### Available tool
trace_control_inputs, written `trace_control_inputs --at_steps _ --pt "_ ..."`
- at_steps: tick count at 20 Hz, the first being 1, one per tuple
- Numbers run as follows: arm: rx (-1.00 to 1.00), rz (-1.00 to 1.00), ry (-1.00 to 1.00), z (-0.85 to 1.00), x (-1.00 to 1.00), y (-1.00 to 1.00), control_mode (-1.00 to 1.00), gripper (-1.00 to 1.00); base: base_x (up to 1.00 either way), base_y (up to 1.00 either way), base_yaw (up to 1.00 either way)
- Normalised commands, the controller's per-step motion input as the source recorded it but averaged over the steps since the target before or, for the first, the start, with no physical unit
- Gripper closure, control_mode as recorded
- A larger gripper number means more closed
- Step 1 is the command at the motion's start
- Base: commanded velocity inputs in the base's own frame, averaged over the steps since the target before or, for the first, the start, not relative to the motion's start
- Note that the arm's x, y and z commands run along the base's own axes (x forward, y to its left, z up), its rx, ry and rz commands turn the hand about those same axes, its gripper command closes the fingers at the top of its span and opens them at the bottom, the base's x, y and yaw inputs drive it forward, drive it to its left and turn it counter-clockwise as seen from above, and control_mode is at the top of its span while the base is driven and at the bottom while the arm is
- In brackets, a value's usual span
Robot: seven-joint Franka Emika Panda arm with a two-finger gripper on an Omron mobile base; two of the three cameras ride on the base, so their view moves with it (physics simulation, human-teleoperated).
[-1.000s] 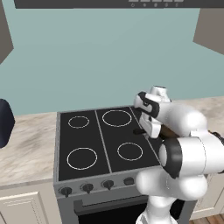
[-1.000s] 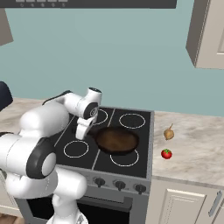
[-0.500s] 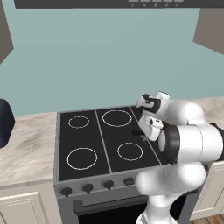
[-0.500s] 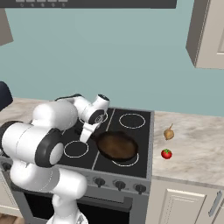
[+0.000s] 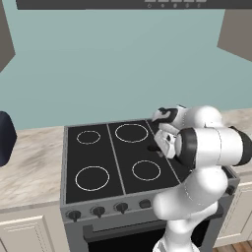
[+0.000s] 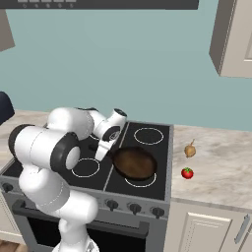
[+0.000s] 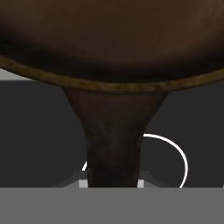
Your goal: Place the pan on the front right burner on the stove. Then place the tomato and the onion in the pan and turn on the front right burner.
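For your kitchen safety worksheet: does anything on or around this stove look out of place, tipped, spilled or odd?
Nothing stands out. The pan is held over the front right ring of the stove, its handle in the claw. The tomato and onion lie on the counter beside it, nothing spilled.

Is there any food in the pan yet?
Empty. The pan shows only its brown inside; the tomato and the onion lie on the counter beside the stove.

The pan is held above the stove's black glass just right of the claw (image 6: pixel 101 153), and further right the marble counter (image 6: pixel 221 167) carries the onion (image 6: pixel 190 149) and the tomato (image 6: pixel 187 173), near each other.
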Motion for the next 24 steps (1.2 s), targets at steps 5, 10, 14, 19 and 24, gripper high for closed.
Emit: trace_control_inputs --at_steps 5,10,14,19,24 --pt "0.0 -0.01 -0.01 -0.29 0.29 -0.15 -1.0 1.0 0.0 0.0 0.0" --pt "0.0 -0.03 0.0 -0.34 0.21 -0.23 -1.0 1.0 0.0 0.0 0.0" --pt "0.0 -0.04 0.0 -0.44 0.0 -0.35 -1.0 1.0 0.0 0.0 0.0" --pt "0.0 -0.06 0.0 -0.51 0.0 -0.48 -1.0 1.0 0.0 0.0 0.0" --pt "0.0 -0.07 0.0 -0.57 -0.23 -0.41 -1.0 1.0 0.0 0.0 0.0"
